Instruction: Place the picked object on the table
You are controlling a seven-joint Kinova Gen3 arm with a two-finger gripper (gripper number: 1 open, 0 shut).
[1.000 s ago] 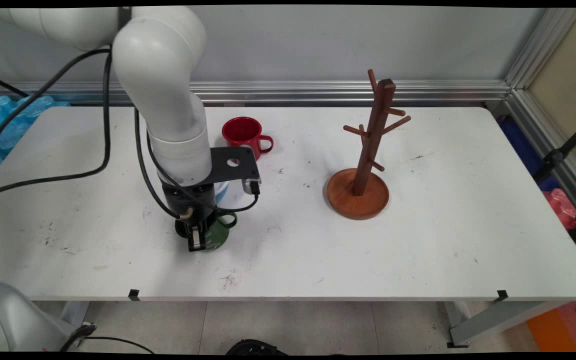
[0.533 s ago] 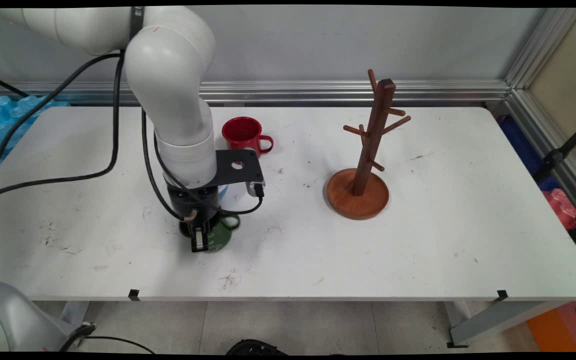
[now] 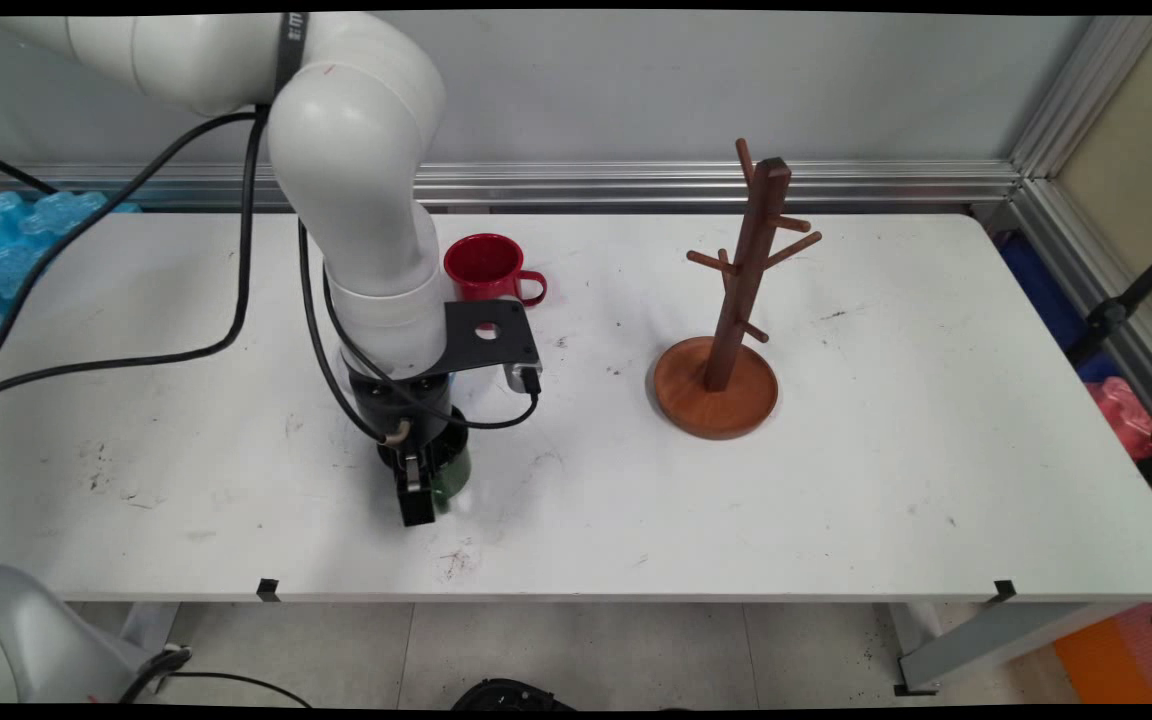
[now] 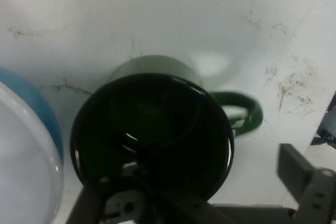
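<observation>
Glossy white rounded arm [image 3: 356, 170], black cables [image 3: 236, 250], black wrist bracket [image 3: 486, 335], black pincer [image 3: 418, 490].

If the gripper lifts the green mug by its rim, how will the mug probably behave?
The green mug looks rigid, so it should not bend. Its glossy rim may slip between the fingers. Its side handle puts weight off-centre, so it might tilt.

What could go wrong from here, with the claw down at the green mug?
The green mug stands close beside a blue mug; a sideways shift of the claw might knock them together. The green mug's handle sticks out sideways and might catch on the claw, tipping the mug.
</observation>
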